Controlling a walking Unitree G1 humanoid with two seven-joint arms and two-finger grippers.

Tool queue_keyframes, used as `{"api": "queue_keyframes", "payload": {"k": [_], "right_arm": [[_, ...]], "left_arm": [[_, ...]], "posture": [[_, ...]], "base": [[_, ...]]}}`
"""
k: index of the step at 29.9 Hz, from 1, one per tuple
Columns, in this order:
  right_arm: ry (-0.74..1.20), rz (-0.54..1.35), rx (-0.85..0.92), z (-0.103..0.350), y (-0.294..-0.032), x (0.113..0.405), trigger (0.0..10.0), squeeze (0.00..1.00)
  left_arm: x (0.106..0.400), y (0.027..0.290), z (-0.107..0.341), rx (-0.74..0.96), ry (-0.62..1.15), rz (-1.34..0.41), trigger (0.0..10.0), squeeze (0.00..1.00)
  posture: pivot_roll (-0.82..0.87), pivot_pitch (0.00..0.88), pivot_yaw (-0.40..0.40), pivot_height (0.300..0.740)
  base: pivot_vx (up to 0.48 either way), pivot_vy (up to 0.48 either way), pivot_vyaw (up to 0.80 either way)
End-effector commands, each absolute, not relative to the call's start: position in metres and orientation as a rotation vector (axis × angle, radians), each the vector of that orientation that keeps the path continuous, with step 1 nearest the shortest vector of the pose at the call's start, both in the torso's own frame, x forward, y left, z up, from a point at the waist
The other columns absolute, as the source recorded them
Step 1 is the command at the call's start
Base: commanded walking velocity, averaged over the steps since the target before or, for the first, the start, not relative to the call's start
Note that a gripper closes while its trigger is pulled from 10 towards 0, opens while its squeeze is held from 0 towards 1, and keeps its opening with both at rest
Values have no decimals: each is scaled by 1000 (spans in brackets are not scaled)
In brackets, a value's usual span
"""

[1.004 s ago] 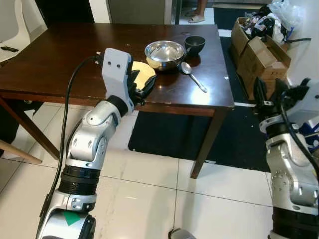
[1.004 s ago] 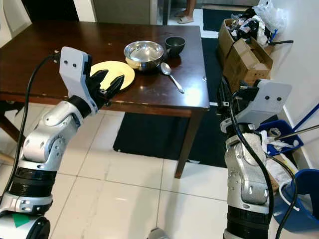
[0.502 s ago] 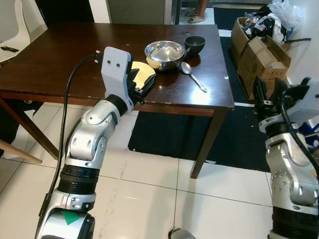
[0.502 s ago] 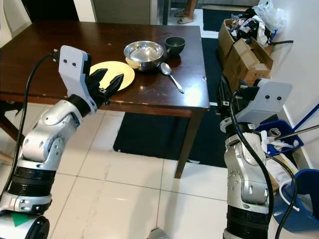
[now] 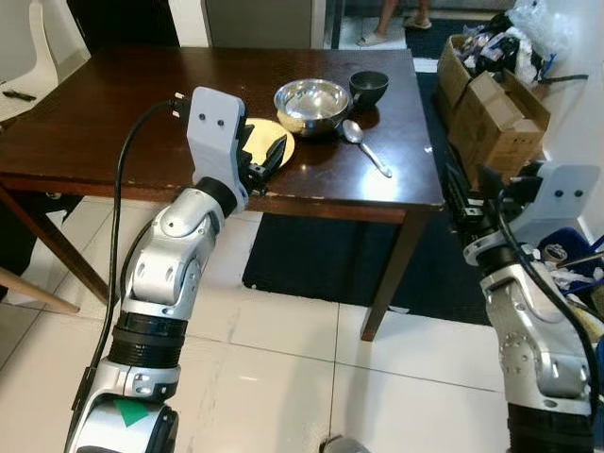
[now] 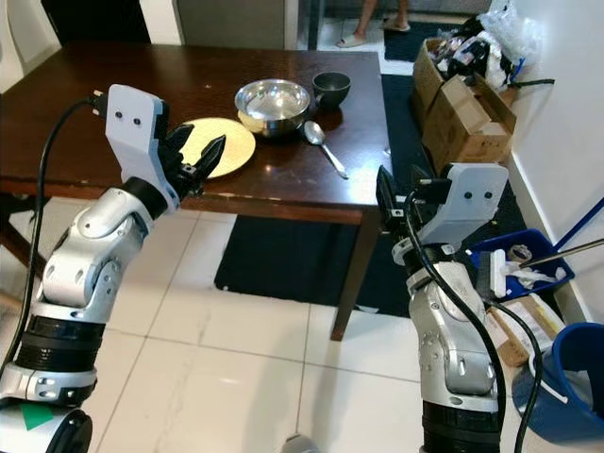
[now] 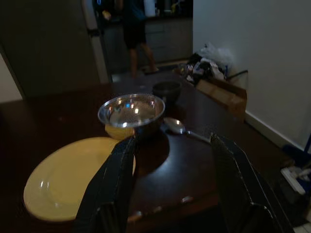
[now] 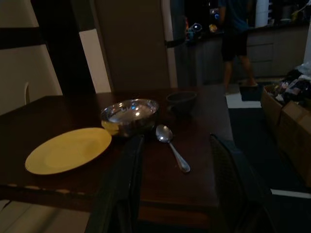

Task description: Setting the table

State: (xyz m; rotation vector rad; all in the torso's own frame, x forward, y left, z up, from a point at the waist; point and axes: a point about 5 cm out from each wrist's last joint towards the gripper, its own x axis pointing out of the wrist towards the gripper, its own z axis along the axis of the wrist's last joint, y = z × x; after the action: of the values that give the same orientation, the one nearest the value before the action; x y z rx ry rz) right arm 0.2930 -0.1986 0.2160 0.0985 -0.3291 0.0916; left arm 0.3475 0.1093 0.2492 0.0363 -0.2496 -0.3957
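On the dark wooden table lie a yellow plate, a steel bowl, a small dark bowl and a spoon. The steel bowl's rim overlaps the plate's far edge. My left gripper is open at the table's front edge, its fingers pointing over the plate's near rim and holding nothing. My right gripper hangs in the air just right of the table's front right corner. It is open and empty, with its fingers aimed at the spoon.
Open cardboard boxes full of clutter stand right of the table. A blue bucket and a blue bin sit at my right. A dark rug lies under the table. A white chair is far left, a person's legs behind.
My right arm has swung left toward the table's corner and now faces the table. The left gripper has shifted slightly left and up at the plate's near rim.
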Motion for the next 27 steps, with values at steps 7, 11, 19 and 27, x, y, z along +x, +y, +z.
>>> {"api": "queue_keyframes", "payload": {"k": [7, 11, 19, 27], "right_arm": [[-326, 84, 91, 216, -203, 292, 10000, 0], [-328, 82, 97, 216, -204, 292, 10000, 0], [-328, 70, 105, 217, -206, 292, 10000, 0], [-327, 66, 97, 217, -207, 292, 10000, 0]], "left_arm": [[348, 106, 244, 44, -238, -398, 10000, 0], [348, 105, 243, 43, -240, -402, 10000, 0], [348, 104, 243, 41, -241, -415, 10000, 0], [349, 103, 243, 43, -241, -419, 10000, 0]], "posture": [[-238, 0, 96, 740], [-238, 0, 96, 740], [-242, 0, 97, 740], [-240, 0, 99, 740]], "base": [[480, 0, 0], [480, 0, -209], [480, 0, -767], [472, 0, -645]]}}
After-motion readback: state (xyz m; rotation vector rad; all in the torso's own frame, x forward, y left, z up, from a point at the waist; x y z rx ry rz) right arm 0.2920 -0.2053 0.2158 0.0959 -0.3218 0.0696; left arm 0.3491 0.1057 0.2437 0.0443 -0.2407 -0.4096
